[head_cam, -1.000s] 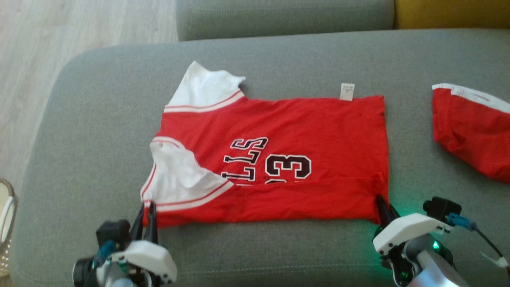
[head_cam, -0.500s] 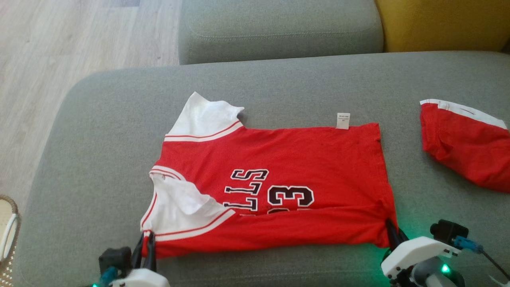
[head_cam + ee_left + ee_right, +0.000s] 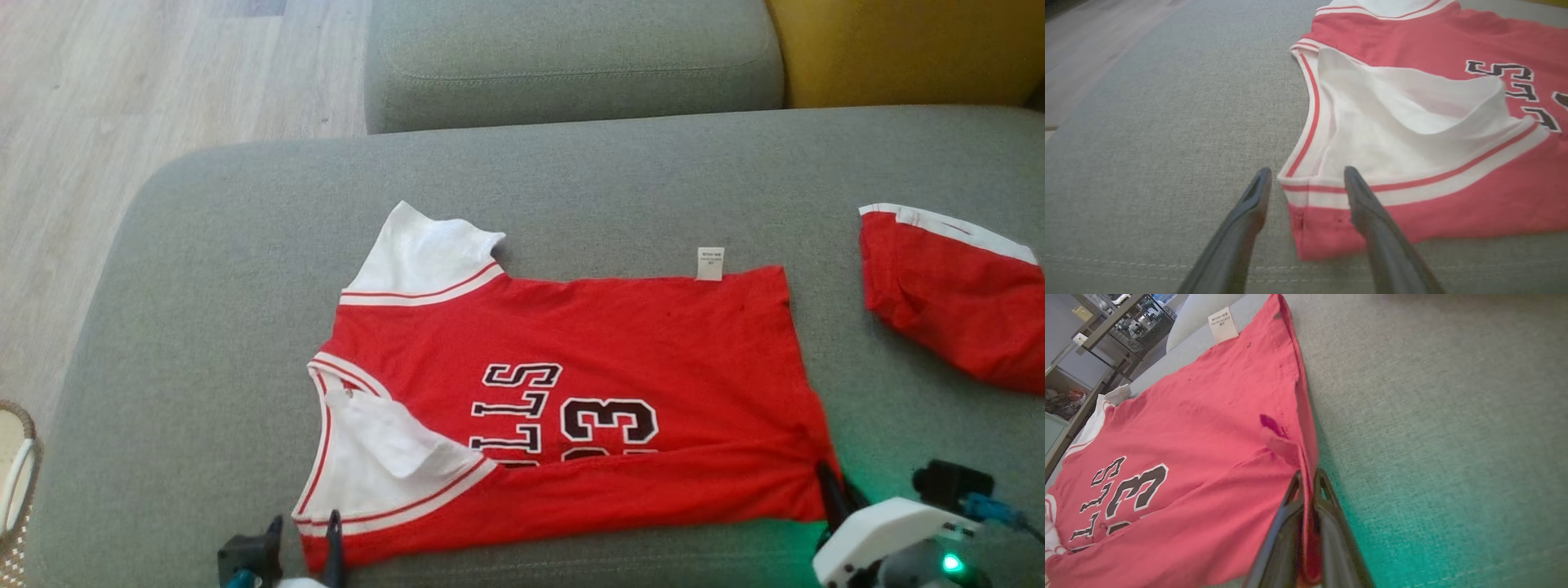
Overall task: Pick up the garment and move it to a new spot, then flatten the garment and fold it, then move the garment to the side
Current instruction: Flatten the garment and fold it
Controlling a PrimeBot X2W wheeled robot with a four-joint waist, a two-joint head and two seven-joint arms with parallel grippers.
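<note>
Grey sofa cushion [image 3: 204, 327], seen from its front edge. At left, the left gripper [image 3: 1306, 171] stands spread, a corner of the red jersey [image 3: 620, 343] lying loose between its fingers. The jersey lies mid-cushion, its near edge folded over. At right, the right gripper [image 3: 1308, 473] pinches the hem corner. That corner is probably best freed low, the gripper then drawn back without dragging the fold.

Wide open sofa seat [image 3: 204, 327] off my left, room to sweep in there. On my right a second red garment [image 3: 947, 302] lies near the jersey [image 3: 612, 327], leaving just a narrow grey strip between them.
</note>
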